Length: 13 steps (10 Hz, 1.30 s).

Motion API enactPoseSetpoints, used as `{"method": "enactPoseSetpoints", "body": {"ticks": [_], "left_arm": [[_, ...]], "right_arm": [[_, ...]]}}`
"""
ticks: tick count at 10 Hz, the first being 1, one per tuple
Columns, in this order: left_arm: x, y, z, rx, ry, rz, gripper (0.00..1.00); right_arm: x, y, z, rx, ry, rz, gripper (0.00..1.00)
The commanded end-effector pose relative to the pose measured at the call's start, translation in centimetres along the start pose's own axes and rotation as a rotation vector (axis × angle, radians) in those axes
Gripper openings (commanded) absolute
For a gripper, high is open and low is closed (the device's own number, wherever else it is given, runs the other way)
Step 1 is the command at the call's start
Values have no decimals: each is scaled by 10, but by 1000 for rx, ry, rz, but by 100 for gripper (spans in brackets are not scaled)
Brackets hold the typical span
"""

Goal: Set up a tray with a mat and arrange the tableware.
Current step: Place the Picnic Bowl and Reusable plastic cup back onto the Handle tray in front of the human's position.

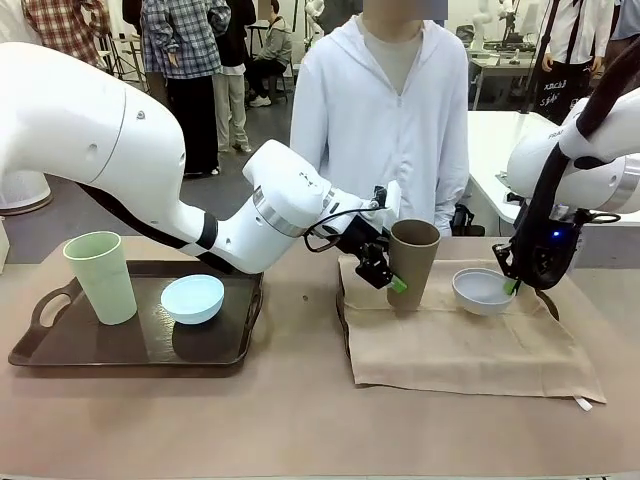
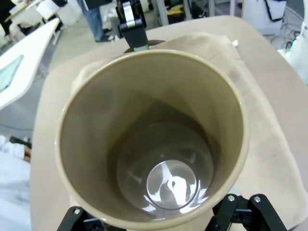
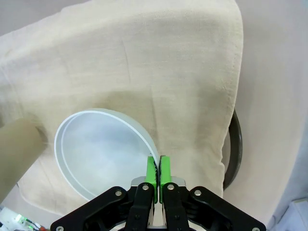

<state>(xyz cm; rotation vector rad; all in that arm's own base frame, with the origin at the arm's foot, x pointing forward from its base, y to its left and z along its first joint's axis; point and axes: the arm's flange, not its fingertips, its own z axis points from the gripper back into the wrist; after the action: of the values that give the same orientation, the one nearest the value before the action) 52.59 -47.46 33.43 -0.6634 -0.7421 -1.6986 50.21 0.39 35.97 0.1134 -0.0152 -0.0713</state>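
Pinching the whitish bowl [image 1: 480,290] at its 3 o'clock rim, the right gripper [image 1: 511,288] is clamped; at 9 o'clock, the left gripper [image 1: 398,283] clasps the brown cup [image 1: 413,255] on the mat [image 1: 470,350].

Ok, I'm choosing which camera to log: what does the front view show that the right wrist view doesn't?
Front view adds: the dark tray with the pale green cup and light blue bowl, the left gripper clamped on the brown cup, the person. Right wrist view adds: a close look at the right gripper, its green pads pinched on the whitish-blue bowl at its rim. Both share: that bowl, the mat, the brown cup.
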Motion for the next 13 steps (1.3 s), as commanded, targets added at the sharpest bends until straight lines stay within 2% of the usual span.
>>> {"method": "enactPoseSetpoints", "body": {"ticks": [1, 5, 6, 7, 8, 9, 10, 11, 12, 13], "left_arm": [[-7, 4, -5, 12, -18, -19, 82], [-13, 4, -13, -9, -16, -2, 82], [-12, 5, -11, -14, -16, 7, 100], [-12, 6, -7, -9, -14, 14, 100], [-13, 7, -2, -4, -20, 34, 100], [-17, 7, 3, 8, -23, 64, 100], [-22, 6, 10, -1, -18, 81, 100], [-26, 6, 17, -33, -13, 106, 100], [-30, 3, 23, -98, -23, 137, 100], [-31, -3, 32, -163, -7, 149, 100]], "right_arm": [[3, 0, -6, 10, -18, 12, 4], [1, -1, -7, 8, -25, 17, 4], [1, -1, -5, 7, -23, 16, 64], [1, -1, -2, 7, -25, 14, 63], [0, -3, 2, 7, -29, 9, 84], [-1, -6, 6, 7, -32, 8, 27], [-2, -8, 13, 11, -42, 3, 100], [-3, -12, 17, 18, -47, -1, 47], [-5, -16, 22, 19, -50, -4, 100], [-8, -20, 27, 22, -57, -7, 67]]}}
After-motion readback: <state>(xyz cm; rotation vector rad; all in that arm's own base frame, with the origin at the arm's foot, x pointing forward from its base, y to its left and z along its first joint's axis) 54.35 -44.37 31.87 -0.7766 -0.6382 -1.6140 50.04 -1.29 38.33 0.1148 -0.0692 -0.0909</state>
